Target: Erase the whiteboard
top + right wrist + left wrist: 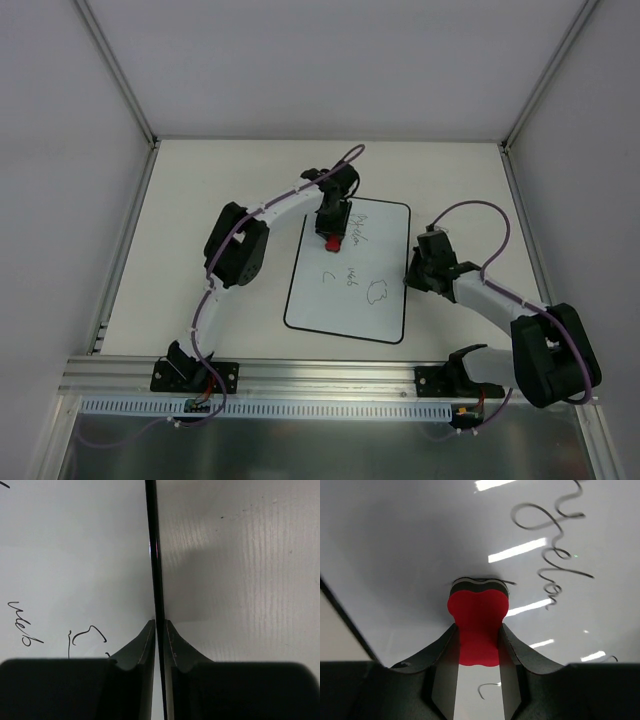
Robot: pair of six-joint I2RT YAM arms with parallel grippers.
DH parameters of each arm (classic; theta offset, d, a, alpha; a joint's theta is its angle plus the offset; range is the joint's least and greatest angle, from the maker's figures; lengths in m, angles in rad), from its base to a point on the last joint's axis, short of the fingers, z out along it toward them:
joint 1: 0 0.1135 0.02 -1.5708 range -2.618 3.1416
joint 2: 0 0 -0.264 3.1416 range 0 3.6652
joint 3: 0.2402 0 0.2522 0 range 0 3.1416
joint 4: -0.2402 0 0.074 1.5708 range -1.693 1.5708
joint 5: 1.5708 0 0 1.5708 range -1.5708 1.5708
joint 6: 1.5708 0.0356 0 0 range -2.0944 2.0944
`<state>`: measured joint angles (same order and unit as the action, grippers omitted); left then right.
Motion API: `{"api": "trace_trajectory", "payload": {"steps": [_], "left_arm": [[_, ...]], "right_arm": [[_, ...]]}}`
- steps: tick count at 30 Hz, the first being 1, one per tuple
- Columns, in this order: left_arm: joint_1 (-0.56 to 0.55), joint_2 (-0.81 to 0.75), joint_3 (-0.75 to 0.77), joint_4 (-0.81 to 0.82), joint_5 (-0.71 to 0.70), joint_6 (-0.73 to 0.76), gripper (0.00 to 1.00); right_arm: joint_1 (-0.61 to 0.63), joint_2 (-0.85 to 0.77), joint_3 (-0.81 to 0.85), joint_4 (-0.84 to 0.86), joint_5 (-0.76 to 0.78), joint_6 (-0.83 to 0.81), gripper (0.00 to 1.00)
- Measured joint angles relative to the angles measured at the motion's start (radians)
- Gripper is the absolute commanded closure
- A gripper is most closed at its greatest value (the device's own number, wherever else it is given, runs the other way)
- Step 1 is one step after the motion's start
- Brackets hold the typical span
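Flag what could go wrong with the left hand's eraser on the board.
The right hand clamps the whiteboard only by its thin black edge; hard wiping could slip the board free.
The left hand holds the red eraser by its narrow middle; pressing down might twist it out.
Writing spreads across the board; short strokes could miss some.

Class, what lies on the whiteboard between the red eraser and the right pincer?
Only dark handwriting on the whiteboard, between the eraser and the right pincer; the top view shows it.

Glossy whiteboard (pixel 420 540), matt grainy table (pixel 240 555).
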<state>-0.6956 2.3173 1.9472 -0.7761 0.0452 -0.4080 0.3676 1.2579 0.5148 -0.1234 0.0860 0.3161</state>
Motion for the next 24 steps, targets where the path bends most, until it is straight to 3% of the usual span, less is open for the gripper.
{"api": "trace_trajectory", "payload": {"steps": [8, 15, 24], "left_arm": [[0.105, 0.038, 0.068, -0.028, -0.010, 0.002, 1.00], [0.076, 0.093, 0.164, -0.077, -0.020, 0.032, 1.00], [-0.040, 0.126, 0.215, -0.071, -0.019, 0.063, 1.00]], "right_arm": [[0.002, 0.024, 0.021, -0.005, -0.019, -0.008, 0.96], [0.002, 0.039, 0.039, -0.025, -0.023, -0.026, 0.96], [0.002, 0.055, 0.058, -0.046, -0.027, -0.039, 0.96]]}}
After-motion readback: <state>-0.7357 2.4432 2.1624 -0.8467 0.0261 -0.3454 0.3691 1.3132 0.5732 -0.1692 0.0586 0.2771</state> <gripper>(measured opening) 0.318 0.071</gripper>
